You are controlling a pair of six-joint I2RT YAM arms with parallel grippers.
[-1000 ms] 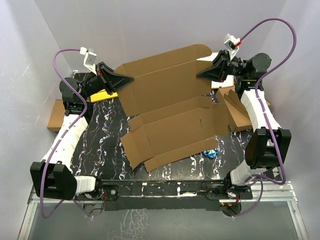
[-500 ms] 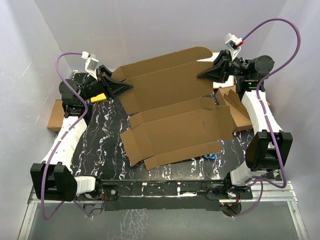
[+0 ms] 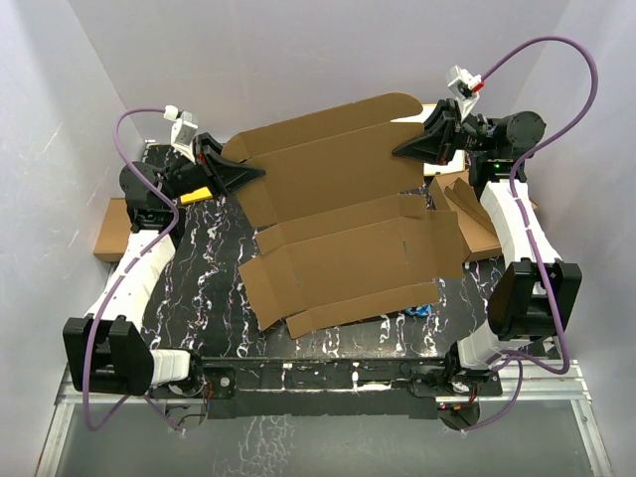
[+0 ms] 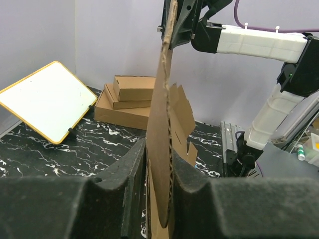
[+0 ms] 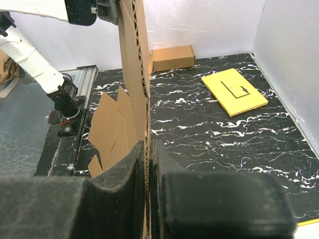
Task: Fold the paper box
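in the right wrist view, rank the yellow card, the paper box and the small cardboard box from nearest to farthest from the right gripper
1. paper box: clamped in the right gripper, standing on edge.
2. yellow card: flat on the table, ahead and to the right.
3. small cardboard box: farthest back, at the table's far edge.

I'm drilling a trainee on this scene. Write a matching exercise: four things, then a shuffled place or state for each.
1 paper box
2 yellow card
3 small cardboard box
4 yellow-framed whiteboard

a bears black lines
b propped at a tilt
c beside the wall
d clamped in the right gripper

Pairs: 1-d, 2-a, 3-c, 4-b
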